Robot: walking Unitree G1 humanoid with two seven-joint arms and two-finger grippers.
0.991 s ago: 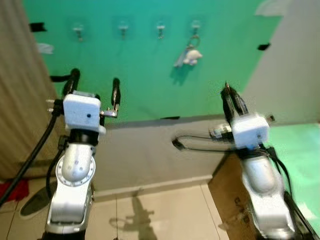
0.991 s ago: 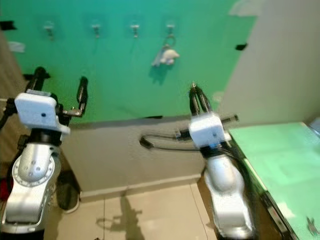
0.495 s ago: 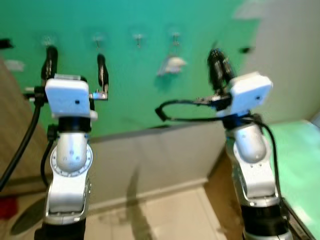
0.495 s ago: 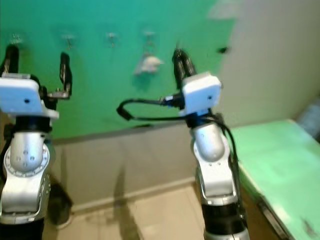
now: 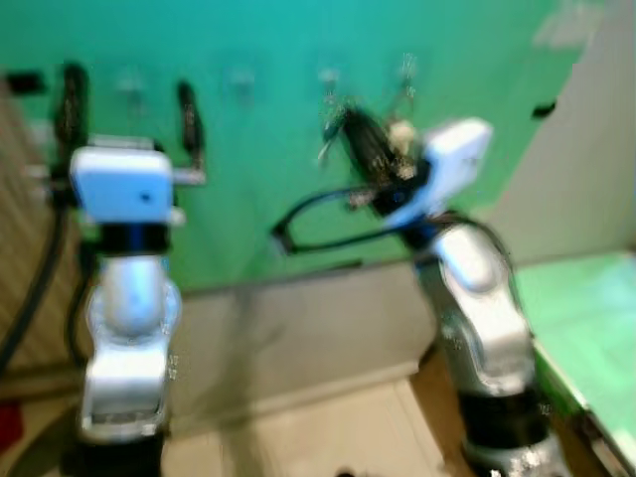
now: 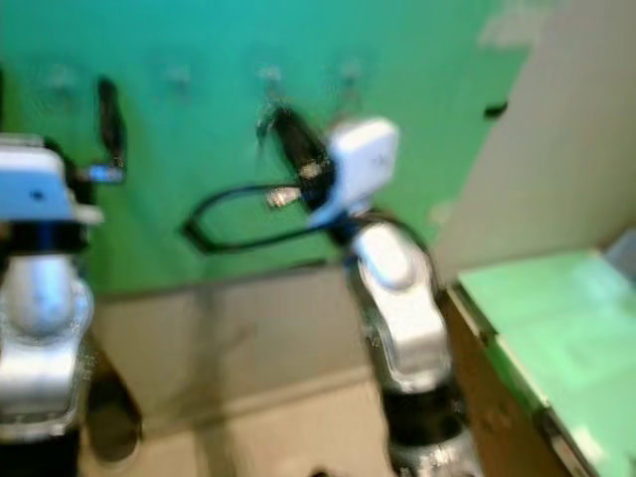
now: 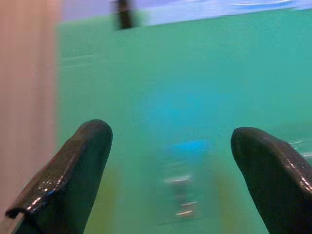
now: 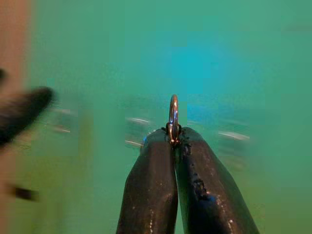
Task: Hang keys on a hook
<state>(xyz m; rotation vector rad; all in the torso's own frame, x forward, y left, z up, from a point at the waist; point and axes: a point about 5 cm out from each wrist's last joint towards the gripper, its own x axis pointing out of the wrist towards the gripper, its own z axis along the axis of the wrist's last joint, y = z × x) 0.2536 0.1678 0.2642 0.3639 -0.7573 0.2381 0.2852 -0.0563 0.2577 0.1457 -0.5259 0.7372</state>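
one right tool (image 8: 174, 141) pinches the key ring (image 8: 173, 113), which pokes beyond its closed tips.

- Hooks (image 5: 328, 76) on the green wall (image 5: 268, 199): motion-blurred, shapes unclear.
- Key ring (image 8: 173, 113): only its top loop shows above the pinched jaws; a key hangs beside them.
- Tabletop (image 5: 586, 298): cut off at the picture's edge.

- Two end effectors: left end effector (image 5: 127, 94), right end effector (image 5: 350, 124).
- Four wall hooks, blurred: (image 5: 131, 83), (image 5: 241, 81), (image 5: 329, 78), (image 5: 406, 70).
- One key ring (image 8: 173, 113).
- One green wall (image 5: 268, 199).
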